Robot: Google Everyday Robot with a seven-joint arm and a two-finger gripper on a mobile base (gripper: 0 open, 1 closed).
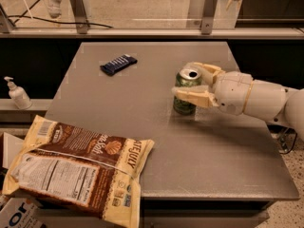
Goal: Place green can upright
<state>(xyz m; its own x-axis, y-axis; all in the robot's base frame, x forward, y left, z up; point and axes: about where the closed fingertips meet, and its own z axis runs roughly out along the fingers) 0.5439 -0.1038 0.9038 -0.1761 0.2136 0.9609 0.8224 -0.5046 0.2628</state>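
Note:
The green can [184, 82] stands upright on the grey table [142, 103], right of centre, with its silver pull-tab lid facing up. My gripper [197, 82] reaches in from the right on a white arm [256, 99]. Its jaws straddle the can. The near finger [192, 97] lies across the can's front side and the far finger [206, 69] sits behind its top rim. The fingers are opening away from the can. The can's base rests on the table top.
A dark blue snack bar [118, 64] lies at the table's back left. A large brown and cream chip bag [80, 167] overhangs the front left corner. A white pump bottle [18, 95] stands on a ledge to the left. A glass railing [142, 8] runs behind the table.

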